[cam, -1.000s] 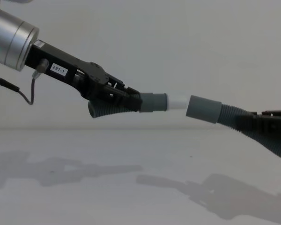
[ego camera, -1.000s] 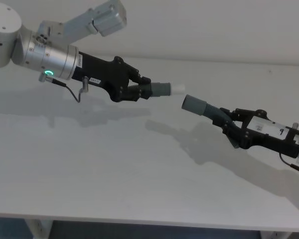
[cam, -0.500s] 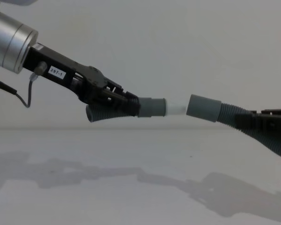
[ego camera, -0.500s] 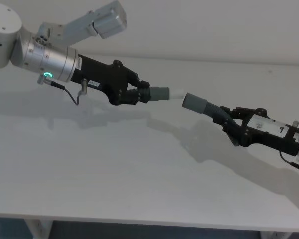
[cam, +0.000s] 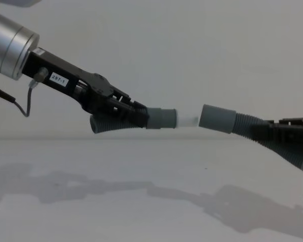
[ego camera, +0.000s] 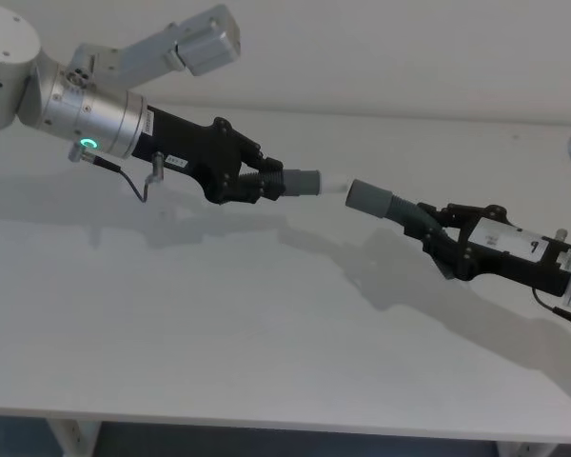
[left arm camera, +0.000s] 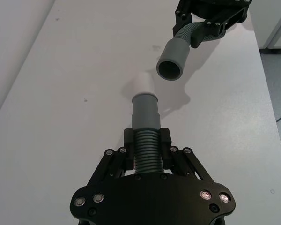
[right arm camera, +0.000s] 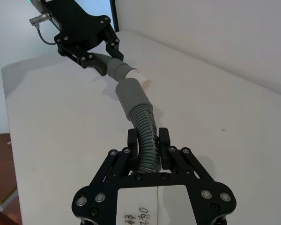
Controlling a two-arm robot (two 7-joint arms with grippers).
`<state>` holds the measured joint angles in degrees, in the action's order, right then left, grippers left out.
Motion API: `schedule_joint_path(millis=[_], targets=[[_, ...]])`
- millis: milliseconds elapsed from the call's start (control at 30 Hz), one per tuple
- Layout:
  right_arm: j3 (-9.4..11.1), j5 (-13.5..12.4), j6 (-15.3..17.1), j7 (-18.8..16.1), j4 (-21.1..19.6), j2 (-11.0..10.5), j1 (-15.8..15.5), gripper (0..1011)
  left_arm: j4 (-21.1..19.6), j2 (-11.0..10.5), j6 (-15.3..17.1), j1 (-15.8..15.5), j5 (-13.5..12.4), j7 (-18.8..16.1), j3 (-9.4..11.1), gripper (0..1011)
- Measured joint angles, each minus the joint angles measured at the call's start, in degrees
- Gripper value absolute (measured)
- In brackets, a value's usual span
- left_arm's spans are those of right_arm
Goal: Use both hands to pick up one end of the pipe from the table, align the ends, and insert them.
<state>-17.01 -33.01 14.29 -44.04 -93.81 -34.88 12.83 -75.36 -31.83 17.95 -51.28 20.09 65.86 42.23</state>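
Observation:
Both pipe pieces hang above the white table point(ego camera: 219, 324). My left gripper point(ego camera: 266, 182) is shut on the ribbed part of the left pipe piece point(ego camera: 303, 181), whose cuff ends in a white spigot point(ego camera: 334, 183). From the right, my right gripper point(ego camera: 430, 228) is shut on the other ribbed piece, whose open grey cuff point(ego camera: 369, 198) faces the spigot. In the left wrist view the spigot point(left arm camera: 144, 83) sits just short of the cuff mouth point(left arm camera: 170, 60) and a little to one side. In the chest view the spigot point(cam: 188, 121) and cuff point(cam: 217, 119) are nearly level.
A pale grey wall point(ego camera: 409, 57) rises behind the table. The table's front edge point(ego camera: 285, 427) runs along the bottom of the head view. A thin cable point(ego camera: 143, 181) loops under my left wrist.
My left gripper has dropped slightly and pulled back a little to the left with its piece, bringing the spigot closer to level with the right cuff. The right gripper has barely moved.

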Motion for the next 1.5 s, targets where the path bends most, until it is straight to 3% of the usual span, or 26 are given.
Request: schedule_joint_path(millis=[800, 1500], targets=[[-1.5, 0.3, -0.3, 0.9, 0.3, -1.1, 0.9, 256, -0.5, -1.4, 0.9, 0.0, 1.5, 0.1, 0.8, 313], [-2.8, -0.1, -0.7, 1.7, 0.9, -1.3, 1.7, 256, -1.0, -1.4, 1.3, 0.4, 3.0, -1.3, 1.1, 313]])
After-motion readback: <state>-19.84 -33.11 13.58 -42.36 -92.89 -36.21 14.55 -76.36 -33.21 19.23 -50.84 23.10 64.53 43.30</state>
